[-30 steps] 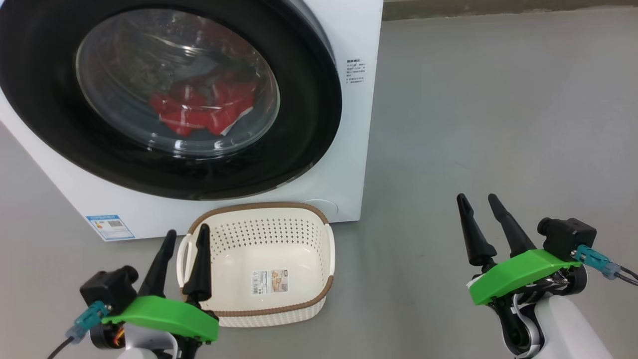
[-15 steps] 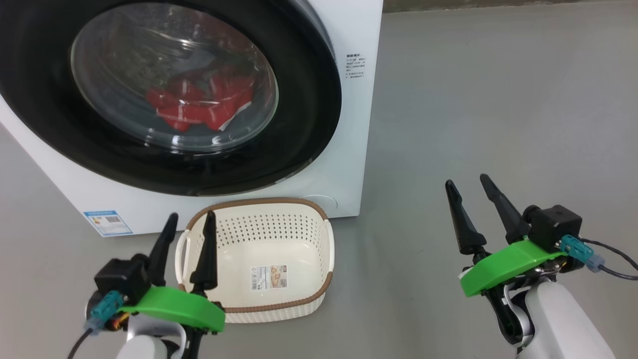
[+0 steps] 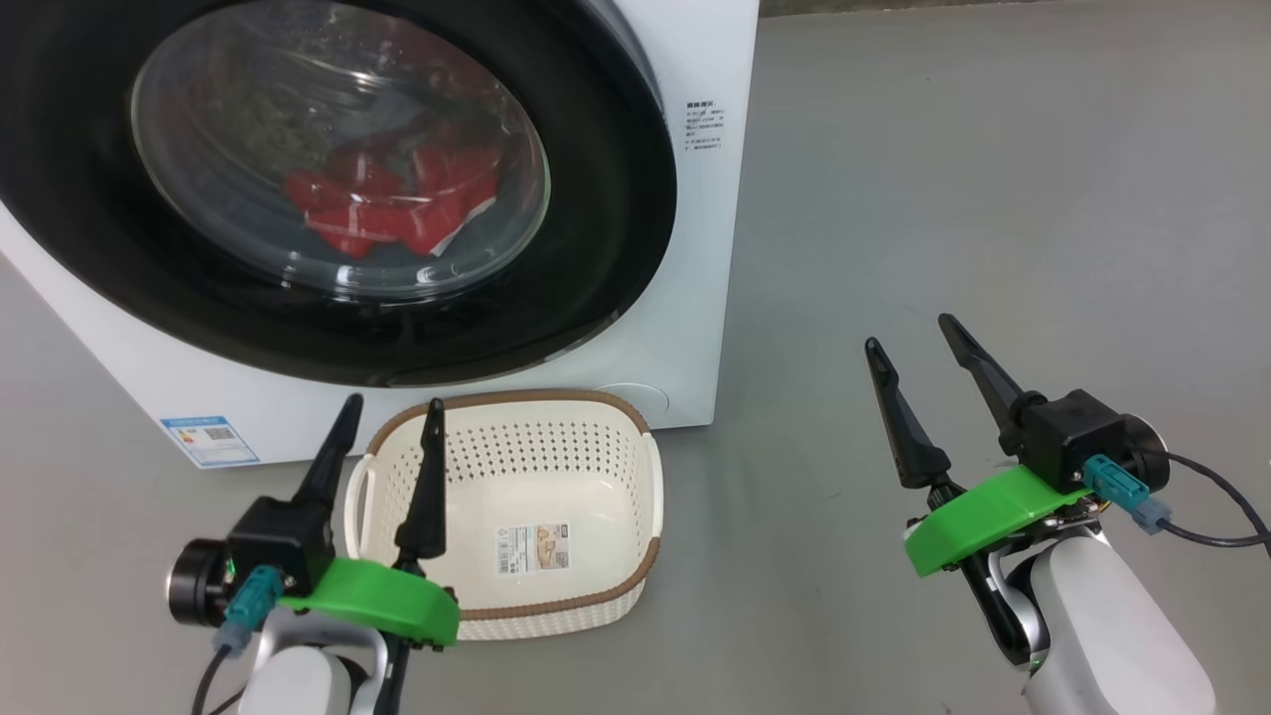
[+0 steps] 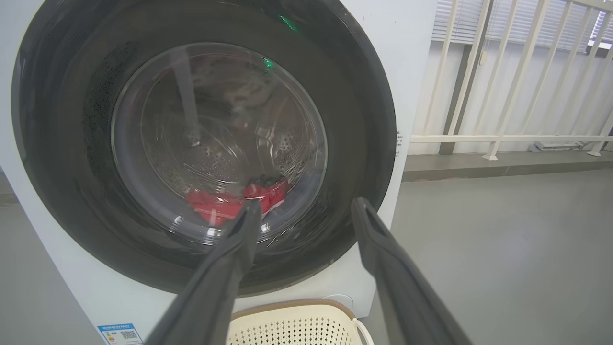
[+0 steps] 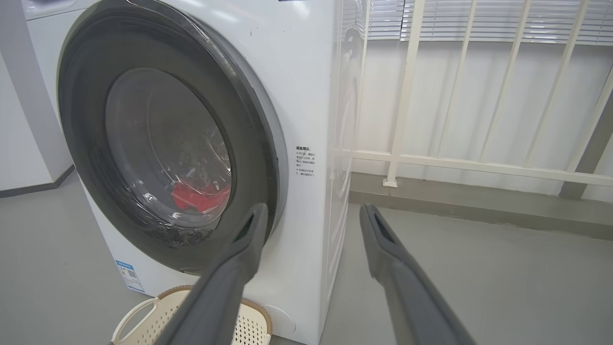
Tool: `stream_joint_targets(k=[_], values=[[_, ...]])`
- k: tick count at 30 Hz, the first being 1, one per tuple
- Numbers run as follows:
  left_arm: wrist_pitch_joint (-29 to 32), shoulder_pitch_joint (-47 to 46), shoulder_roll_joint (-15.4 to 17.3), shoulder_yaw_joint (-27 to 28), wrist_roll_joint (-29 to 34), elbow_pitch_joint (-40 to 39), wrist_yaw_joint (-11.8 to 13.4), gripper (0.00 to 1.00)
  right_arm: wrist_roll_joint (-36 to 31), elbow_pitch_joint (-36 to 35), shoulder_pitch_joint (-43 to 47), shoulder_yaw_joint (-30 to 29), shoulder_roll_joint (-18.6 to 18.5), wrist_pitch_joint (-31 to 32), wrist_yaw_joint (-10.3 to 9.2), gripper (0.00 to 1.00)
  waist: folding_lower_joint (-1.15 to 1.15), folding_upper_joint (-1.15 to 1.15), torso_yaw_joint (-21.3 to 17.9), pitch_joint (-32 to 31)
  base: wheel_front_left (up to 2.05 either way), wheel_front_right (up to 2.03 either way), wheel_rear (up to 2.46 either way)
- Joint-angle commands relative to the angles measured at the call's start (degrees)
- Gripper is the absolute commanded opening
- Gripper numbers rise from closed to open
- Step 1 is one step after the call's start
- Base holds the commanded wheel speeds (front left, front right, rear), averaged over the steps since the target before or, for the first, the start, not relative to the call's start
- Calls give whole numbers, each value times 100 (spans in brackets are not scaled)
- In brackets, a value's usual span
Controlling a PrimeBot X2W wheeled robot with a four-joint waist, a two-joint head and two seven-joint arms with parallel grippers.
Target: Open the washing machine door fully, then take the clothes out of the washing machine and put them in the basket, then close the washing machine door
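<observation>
The white washing machine (image 3: 715,248) stands ahead on the left. Its washing machine door (image 3: 606,248), with a glossy black rim, lies against the front. Red clothes (image 3: 397,204) show through the glass, low in the drum. The empty cream basket (image 3: 556,467) sits on the floor just below the door. My left gripper (image 3: 394,400) is open over the basket's left end, fingers pointing at the door. My right gripper (image 3: 909,332) is open over bare floor to the machine's right. The left wrist view has the left gripper (image 4: 307,202), door (image 4: 364,120), clothes (image 4: 215,203) and basket (image 4: 297,326). The right wrist view has the right gripper (image 5: 313,207), door (image 5: 254,158) and clothes (image 5: 196,196).
Grey floor (image 3: 993,199) stretches open to the right of the machine. A white railing (image 5: 455,163) and a wall stand behind it. A blue sticker (image 3: 209,437) sits at the machine's lower left corner. A cable trails from my right wrist (image 3: 1201,516).
Both grippers have moved forward and up toward the machine, staying open. The head camera has shifted slightly, so the machine sits a little higher in the picture.
</observation>
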Motion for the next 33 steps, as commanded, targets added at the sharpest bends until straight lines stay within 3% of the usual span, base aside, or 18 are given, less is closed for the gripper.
stream_joint_targets(k=[1, 14, 15, 17, 23, 33], values=[[-69, -267, 106, 143, 116, -109, 44, 100, -96, -137, -225, 130, 9, -72, -3, 100, 0, 0, -3, -2, 0, 0, 0], [-69, -300, 106, 124, 125, -17, 38, 100, 16, -130, -217, 116, 9, -72, -3, 100, 0, 0, 2, 25, 0, 0, 0], [-69, -303, 106, 113, 126, -21, 38, 100, 42, -136, -220, 123, 9, -72, -3, 80, 0, 0, 5, 38, 0, 0, 0], [-69, -324, 106, 81, 116, -42, 41, 100, 239, -140, -226, 152, 9, -72, -3, 0, 0, 0, 20, 94, 0, 0, 0], [-69, -408, 106, -66, 85, -160, 54, 100, 1016, -333, -391, 135, 9, -72, -3, 0, 0, 0, 84, 368, 0, 0, 0], [-69, -525, 106, -336, 33, -815, 144, 100, 3458, -240, -1000, 140, 9, -40, -3, 0, 0, 0, 266, 991, 0, 0, 0]])
